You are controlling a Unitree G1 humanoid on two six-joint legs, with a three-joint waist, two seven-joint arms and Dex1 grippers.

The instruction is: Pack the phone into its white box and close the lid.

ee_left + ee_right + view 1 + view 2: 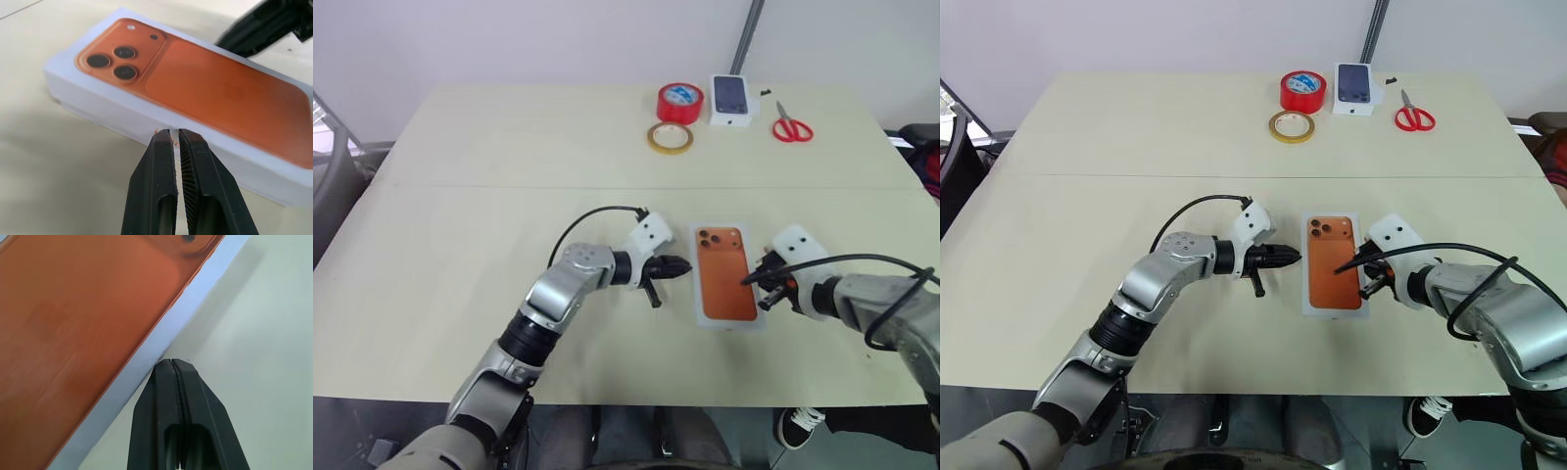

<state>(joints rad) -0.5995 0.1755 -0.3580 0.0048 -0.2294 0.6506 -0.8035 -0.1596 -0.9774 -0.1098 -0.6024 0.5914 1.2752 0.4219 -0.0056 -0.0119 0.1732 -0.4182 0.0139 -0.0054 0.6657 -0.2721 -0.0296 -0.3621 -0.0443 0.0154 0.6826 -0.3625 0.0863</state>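
Left eye view: on the front half of the surface (460, 294) the white box (697, 294) lies with the phone (725, 274) in it, camera block toward the far edge. Left gripper (683, 264), fingers pressed together and holding nothing, points at the box's left side. Right gripper (751, 280), likewise clenched and empty-handed, has its tips at the box's right rim. Toward the far edge lie two tape rolls (679, 103), a smaller box (730, 100) and scissors (791, 125).

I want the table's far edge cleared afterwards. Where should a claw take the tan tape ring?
Pinch the wall of the tan tape ring from above, one finger inside the hole, one outside: it lies flat, hole up, with a thin wall.
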